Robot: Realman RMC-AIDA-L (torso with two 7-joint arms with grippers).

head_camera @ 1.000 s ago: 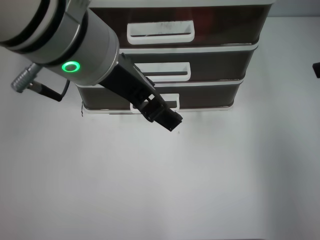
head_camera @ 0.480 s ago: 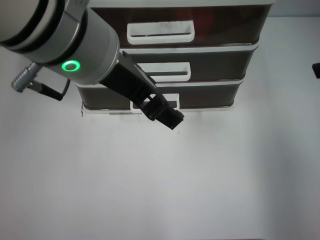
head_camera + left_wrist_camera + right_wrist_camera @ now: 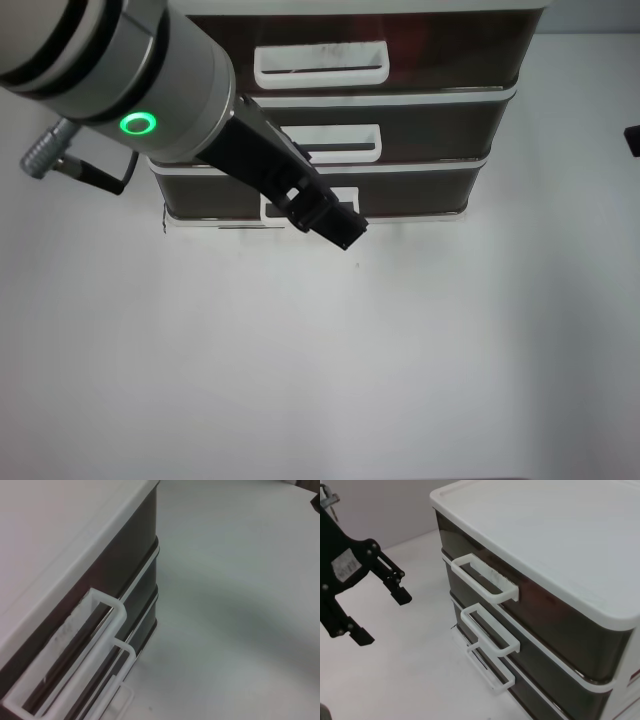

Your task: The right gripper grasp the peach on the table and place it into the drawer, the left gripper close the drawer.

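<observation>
The drawer [image 3: 450, 55] is the top one of a three-drawer cabinet, and it stands pushed in flush. Its white loop handle [image 3: 320, 62] carries dark smudges, also visible on the handle [image 3: 487, 580] in the right wrist view. A faint reddish tint shows through the drawer front; the peach itself is hidden. My left gripper [image 3: 340, 230] hangs just in front of the lowest drawer, above the table [image 3: 320, 380]. In the right wrist view the left gripper [image 3: 382, 618] is open and holds nothing. Only a black tip of my right gripper [image 3: 633, 140] shows at the far right edge.
Two like drawers with cleaner handles [image 3: 335, 145] sit shut below the top one. The cabinet's white lid [image 3: 560, 535] is bare. White table spreads in front of and beside the cabinet.
My left arm has shifted slightly back and up, bringing the open gripper a little closer to the cabinet front. The drawers have not moved.
</observation>
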